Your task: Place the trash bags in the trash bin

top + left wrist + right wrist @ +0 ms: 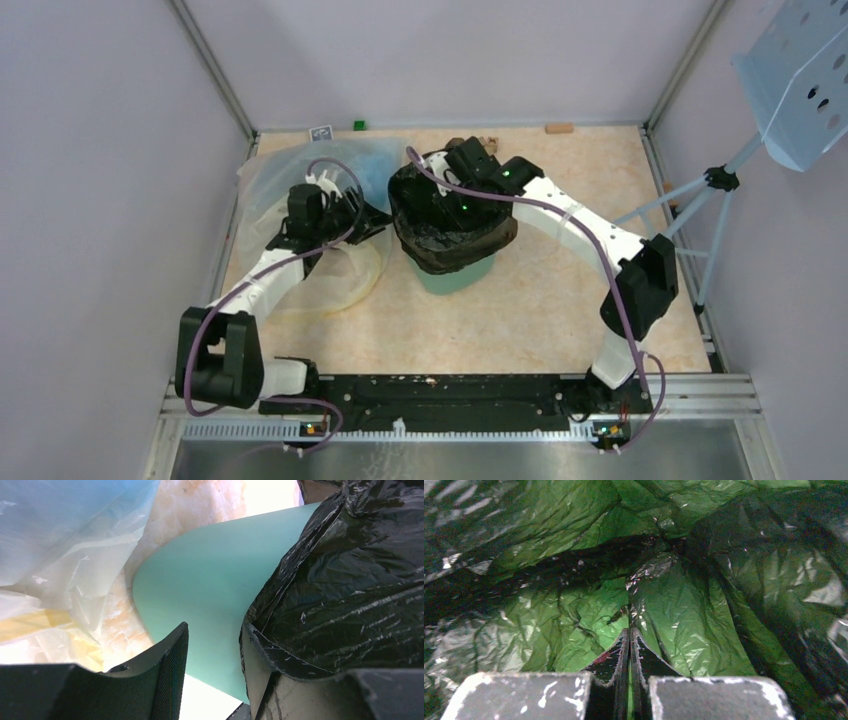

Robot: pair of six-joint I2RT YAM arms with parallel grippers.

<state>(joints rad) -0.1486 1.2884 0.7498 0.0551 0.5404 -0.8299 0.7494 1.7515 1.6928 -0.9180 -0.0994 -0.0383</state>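
Note:
The black trash bag (450, 225) is draped over the mouth of the mint-green trash bin (455, 278) at the table's middle; only the bin's lower part shows. My right gripper (462, 203) is down inside the bag, and in the right wrist view it (630, 632) is shut on a fold of the bag's film (684, 600), which glows green from inside. My left gripper (365, 222) is open at the bin's left side. In the left wrist view it (215, 650) faces the bin wall (210, 580), with the bag's hem (350, 580) lying over its right finger.
A large clear bag (280, 190) with blue and yellow contents lies under and behind my left arm, and shows in the left wrist view (65, 545). A pale blue perforated tray (800, 80) on a tripod (720, 185) stands at the right. Small blocks (559, 128) sit by the back wall.

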